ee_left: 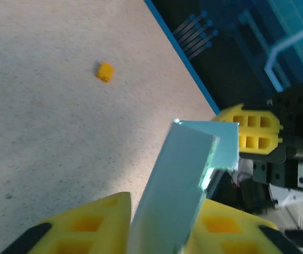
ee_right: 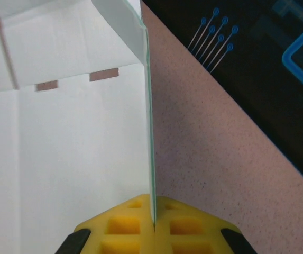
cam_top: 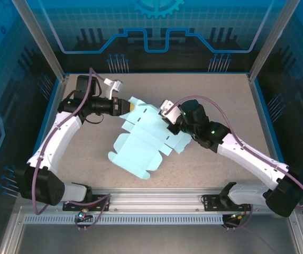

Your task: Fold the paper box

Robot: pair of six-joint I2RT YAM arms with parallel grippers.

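Observation:
The paper box is a light blue die-cut sheet held up off the table at its far edge. My left gripper is at the sheet's far-left corner. In the left wrist view a raised flap stands between the left gripper's yellow fingers, which are parted around it. My right gripper is at the sheet's right side. In the right wrist view it is shut on the edge of an upright flap, with the pale sheet to its left.
A tiny orange piece lies on the bare speckled table beyond the left gripper. A blue border edges the table. An aluminium rail runs along the near edge between the arm bases.

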